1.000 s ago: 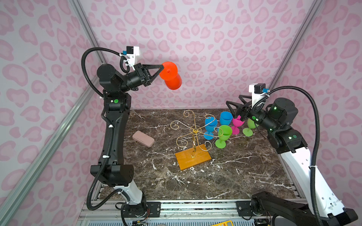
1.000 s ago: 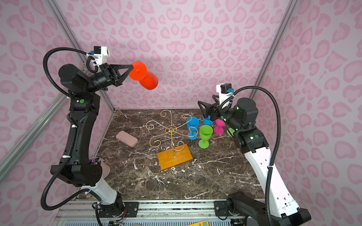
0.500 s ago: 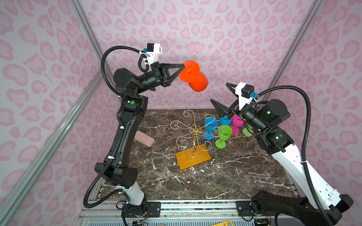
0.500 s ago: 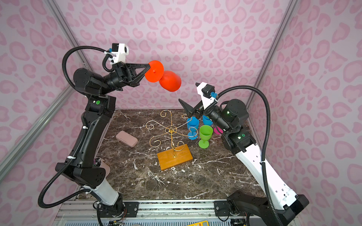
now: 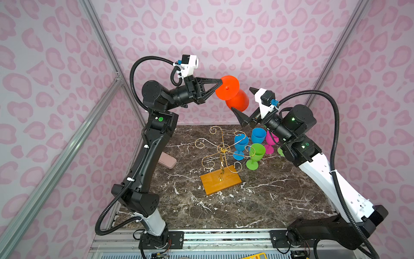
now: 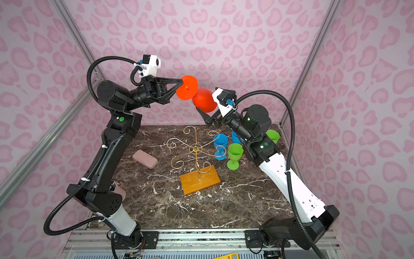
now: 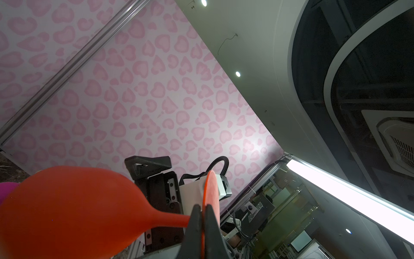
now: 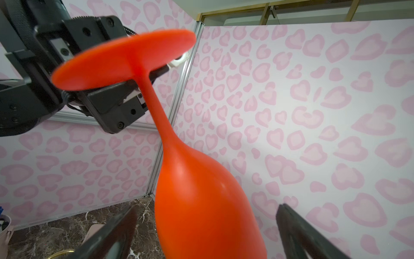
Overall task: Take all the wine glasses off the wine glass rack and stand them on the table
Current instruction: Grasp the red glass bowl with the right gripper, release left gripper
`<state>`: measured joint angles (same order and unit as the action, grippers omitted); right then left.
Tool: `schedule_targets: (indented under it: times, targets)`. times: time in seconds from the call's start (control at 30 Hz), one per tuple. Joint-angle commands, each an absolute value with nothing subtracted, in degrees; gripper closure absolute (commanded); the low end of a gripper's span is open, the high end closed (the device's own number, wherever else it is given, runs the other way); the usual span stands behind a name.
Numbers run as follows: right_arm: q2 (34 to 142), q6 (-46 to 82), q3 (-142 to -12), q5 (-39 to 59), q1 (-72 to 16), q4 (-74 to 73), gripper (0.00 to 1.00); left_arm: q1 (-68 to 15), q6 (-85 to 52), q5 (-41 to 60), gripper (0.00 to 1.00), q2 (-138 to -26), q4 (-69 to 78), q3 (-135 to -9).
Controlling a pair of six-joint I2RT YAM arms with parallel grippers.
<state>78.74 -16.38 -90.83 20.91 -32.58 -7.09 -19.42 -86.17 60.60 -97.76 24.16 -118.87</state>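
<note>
Orange wine glass (image 5: 233, 95) aloft, tilted foot-up, well above the upright gold-wire wine glass rack (image 5: 220, 182).

Both arms raised high; left tool (image 5: 220, 83) pinched shut; right tool (image 5: 243, 100) spread wide, wrist apparently angled upward.

**Glass aloft at the far side, rack at mid-table**

The wine glass rack (image 5: 220, 182) stands on the table (image 5: 257, 201) near its middle. Just right of it, and reaching farther back, a cluster of glasses (image 5: 257, 136) stands upright on the table. Left of the rack, well apart, a case (image 6: 144, 159) lies on the table. High above the table's far edge, the wine glass (image 5: 233, 96) hangs tilted. The left gripper (image 5: 220, 84) is at its foot on the left. The right gripper (image 5: 243, 99) is at its bowl on the right, a finger on either side, not touching.
</note>
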Motion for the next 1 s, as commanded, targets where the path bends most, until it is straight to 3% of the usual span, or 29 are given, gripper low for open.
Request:
schedule_targets:
  times: [0.0, 0.37, 0.8, 0.83, 0.97]
  targets:
    - [80.16, -18.50, -91.79, 19.65, -33.30, -7.73, 0.01, -19.60, -87.51, 60.30, 0.96, -97.65, 27.35, -118.83]
    - [82.80, -18.29, -93.10, 16.44, -33.49, -8.51, 0.06, -20.72, -89.80, 61.18, 0.96, -96.69, 29.39, -117.85]
    - [81.31, -17.35, -91.99, 14.73, -33.65, -7.47, 0.29, -21.29, -94.91, 59.96, 0.97, -96.46, 34.45, -115.49]
    - [81.25, -17.01, -92.32, 14.56, -33.69, -6.86, 0.31, -21.27, -94.83, 59.89, 0.95, -96.42, 34.37, -115.49]
    - [80.28, -15.37, -92.66, 13.32, -33.72, -5.74, 0.37, -21.27, -93.75, 59.48, 0.70, -96.67, 33.62, -116.01]
